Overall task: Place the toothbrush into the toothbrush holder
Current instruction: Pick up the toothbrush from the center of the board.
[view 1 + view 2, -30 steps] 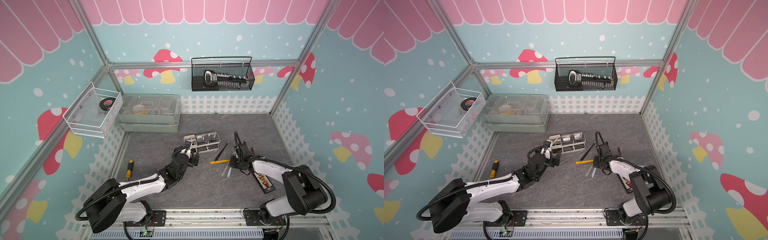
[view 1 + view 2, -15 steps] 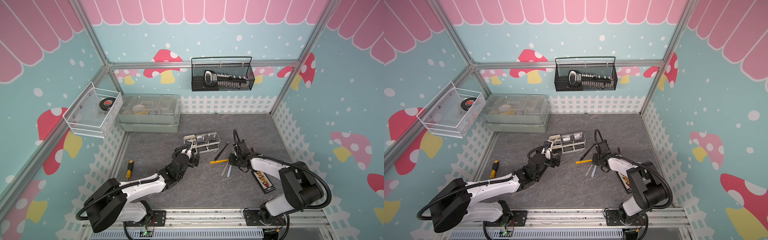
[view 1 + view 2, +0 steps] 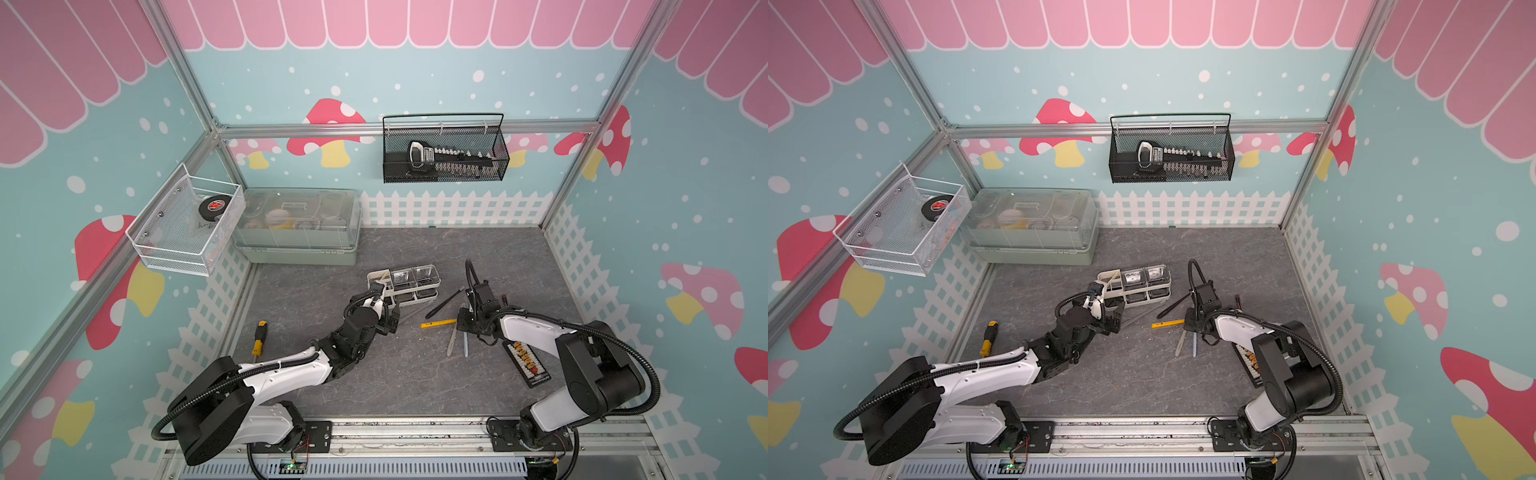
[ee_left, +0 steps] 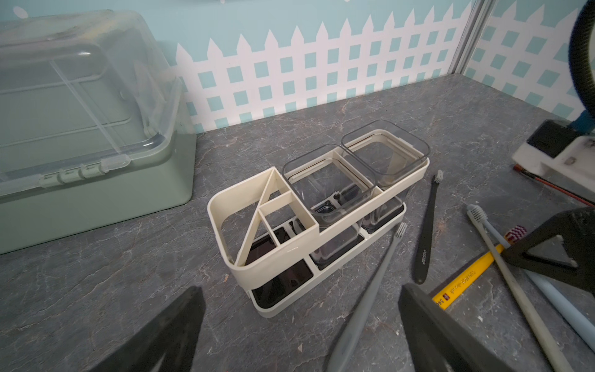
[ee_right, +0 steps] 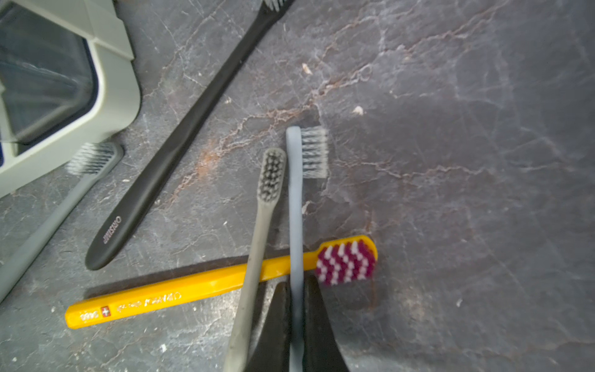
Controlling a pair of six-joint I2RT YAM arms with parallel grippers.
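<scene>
The right claw (image 5: pixel 296 286) pinches tight on a pale blue toothbrush (image 5: pixel 294 193) lying across a yellow toothbrush (image 5: pixel 180 294) on the table (image 5: pixel 450 145). The left claw (image 4: pixel 301 290) gapes wide and empty just before the off-white toothbrush holder (image 4: pixel 277 261), standing upright at mid-table.

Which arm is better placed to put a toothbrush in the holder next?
Right: the right gripper is shut on the blue toothbrush, near the holder; the left gripper is open, holding nothing.
</scene>
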